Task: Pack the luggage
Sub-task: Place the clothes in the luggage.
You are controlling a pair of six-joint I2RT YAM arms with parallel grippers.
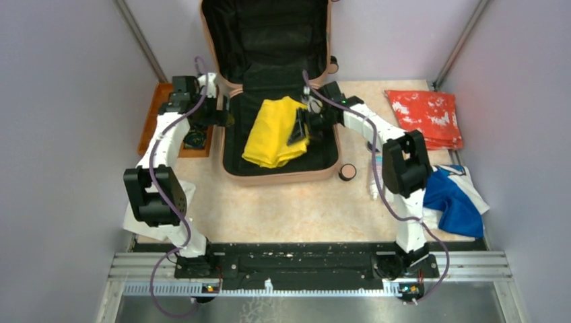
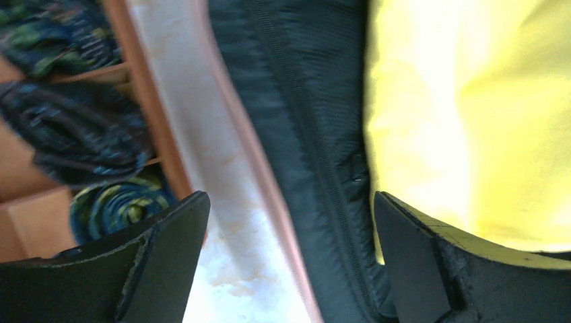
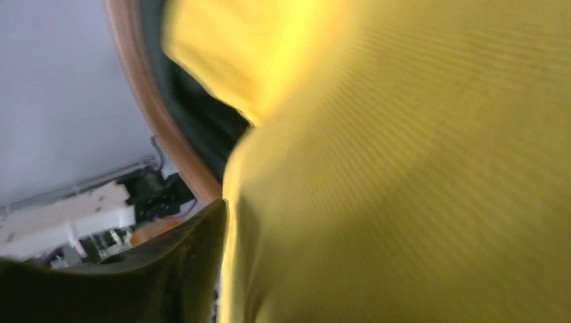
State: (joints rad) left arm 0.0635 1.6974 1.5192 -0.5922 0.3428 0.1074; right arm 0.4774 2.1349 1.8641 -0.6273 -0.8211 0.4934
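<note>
Right, the luggage [image 1: 283, 176] lies open at twelve o'clock on the table [image 1: 303, 208]. Its lid stands up against the back wall, and the top of the lid is cut off by the frame. A yellow cloth [image 1: 273, 131] is spread in the black-lined base.

The left gripper [image 2: 291, 202] is at the case's nine o'clock rim, spread wide and holding nothing. The pink rim and lining run between its fingers.

The right gripper [image 1: 299, 128] is down at the cloth's three o'clock edge. Its wrist view is blurred yellow fabric with only one finger [image 3: 182, 262] showing, so I cannot tell whether it grips or has let go.

At ten o'clock, the orange tray [image 1: 151, 118] is half hidden by the left arm; rolled socks [image 2: 114, 205] show there, out of focus. A red cloth [image 1: 425, 114] lies at two o'clock and a blue-and-white cloth [image 1: 454, 198] at four.
</note>
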